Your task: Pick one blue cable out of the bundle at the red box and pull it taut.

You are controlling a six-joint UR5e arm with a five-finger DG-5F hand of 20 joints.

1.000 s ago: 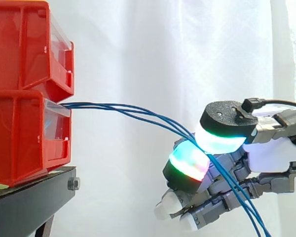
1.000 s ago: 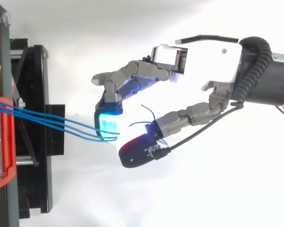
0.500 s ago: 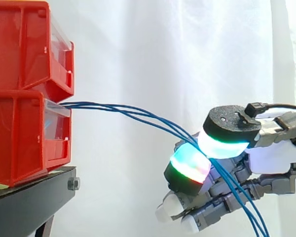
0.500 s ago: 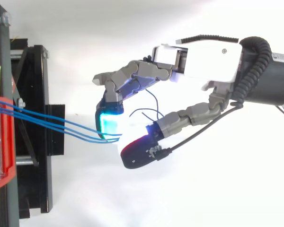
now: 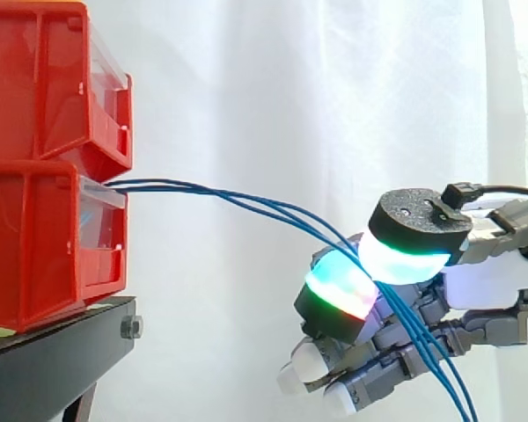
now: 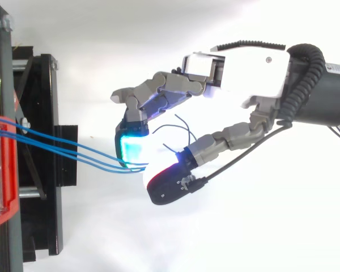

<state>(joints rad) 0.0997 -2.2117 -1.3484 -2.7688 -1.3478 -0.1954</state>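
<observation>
The white curtain (image 5: 273,105) fills the background of the side view. At the left of that frame stand two stacked bins. The upper red bin (image 5: 44,79) is cut off by the top and left edges, and the lower red bin (image 5: 35,246) by the left edge. Their red walls hide what is inside, and the clear front panels show nothing that can be made out. Both rest on the black stand (image 5: 53,360) in the lower left corner, which runs out of the frame at the bottom. The hand (image 5: 484,281) comes in from the right edge, which cuts off its wrist. Its thumb and one finger are curled toward each other, with their glowing pads (image 5: 339,286) closed around the blue cables (image 5: 238,198); the other fingers are bent below. The cables leave the top front of the lower bin and slope down to the right in a slack curve. They pass between the two pads and leave the frame at the bottom right, so their ends are out of sight. In the top view three strands (image 6: 62,148) reach the pads side by side; whether one is held apart from the others cannot be told.
</observation>
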